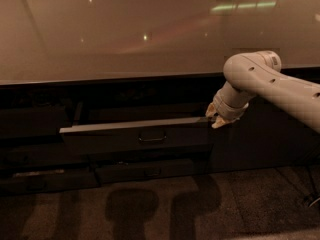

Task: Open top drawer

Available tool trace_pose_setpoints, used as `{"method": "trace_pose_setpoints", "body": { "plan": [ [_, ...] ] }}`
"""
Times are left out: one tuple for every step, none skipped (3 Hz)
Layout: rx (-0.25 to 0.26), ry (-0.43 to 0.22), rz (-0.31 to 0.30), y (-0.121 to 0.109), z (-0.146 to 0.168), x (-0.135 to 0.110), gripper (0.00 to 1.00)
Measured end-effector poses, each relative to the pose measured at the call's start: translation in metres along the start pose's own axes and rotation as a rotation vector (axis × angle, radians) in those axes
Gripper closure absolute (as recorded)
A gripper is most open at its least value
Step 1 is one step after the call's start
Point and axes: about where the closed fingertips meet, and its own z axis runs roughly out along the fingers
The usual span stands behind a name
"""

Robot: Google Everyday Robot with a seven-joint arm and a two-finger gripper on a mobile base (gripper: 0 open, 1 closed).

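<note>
Noting top drawer (115, 139) standing partly out from the dark cabinet face, just under the pale countertop (125, 39); light strip along its upper edge, small rectangular handle (152, 136) at centre of the front. Gripper (216, 121) at the right end of that upper edge, touching or very nearly so; spread or pressed together, cannot tell. White arm (280, 84) reaching in from the right, bent above the drawer's corner. Slimmer drawer (145, 172) below, set further back. Speckled floor (225, 209) in front, dark shadows across it.
</note>
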Motion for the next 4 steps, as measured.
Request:
{"method": "trace_pose_setpoints", "body": {
  "plan": [
    [-0.003, -0.002, -0.002, 0.0092, 0.0001, -0.0042, 1.00],
    [-0.003, -0.003, -0.002, 0.0088, -0.0019, -0.0043, 1.00],
    [-0.006, -0.006, -0.002, 0.0158, -0.0037, -0.0072, 1.00],
    [-0.006, -0.006, -0.002, 0.0158, -0.0038, -0.0072, 1.00]
  ]
}}
